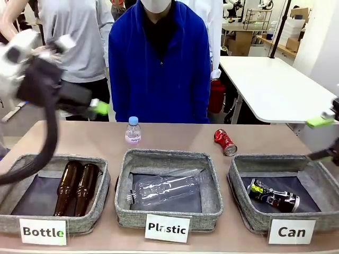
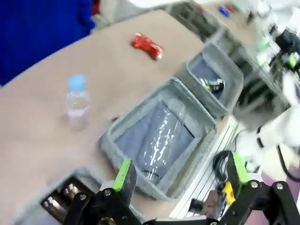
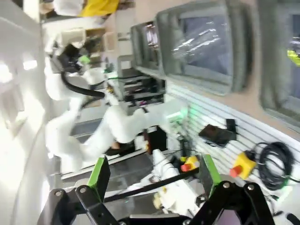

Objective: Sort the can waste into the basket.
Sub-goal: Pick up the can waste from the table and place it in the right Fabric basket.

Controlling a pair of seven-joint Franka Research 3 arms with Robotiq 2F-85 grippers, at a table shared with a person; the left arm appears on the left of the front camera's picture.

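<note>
Nearest my wrist cameras, the left gripper [image 2: 180, 168] is spread wide with nothing in its gap. The right gripper [image 3: 153, 169] is spread just as wide and is equally empty. In the front view the left gripper is smeared by blur above the table's left end, and the picture's right edge cuts off the right gripper. The left wrist picture is soft throughout, so I cannot read any print in it.

Along the near edge of the table [image 1: 175, 138] I count three white cards [image 1: 291, 231] and three grey woven baskets in a row. The Bottle basket [image 1: 100, 180] on the left holds two brown glass bottles [image 1: 68, 185] lying side by side. The Plastic basket [image 1: 124, 196] in the middle holds one clear plastic bottle [image 1: 164, 188] on its side, its outline hard to trace against the dark lining. The Can basket [image 1: 238, 185] is on the right, with its outer side cut off by the frame.

I count two cans. The black can [image 1: 273, 194], with green-yellow print, lies on its side inside the Can basket. The red can [image 1: 225, 142] lies on the bare table just beyond that basket's far left corner, outside it.

One small water bottle [image 1: 133, 130] with a blue cap stands upright beyond the Plastic basket. At the far side stands a person [image 1: 159, 63] in a blue top, cropped by the picture's top edge.
</note>
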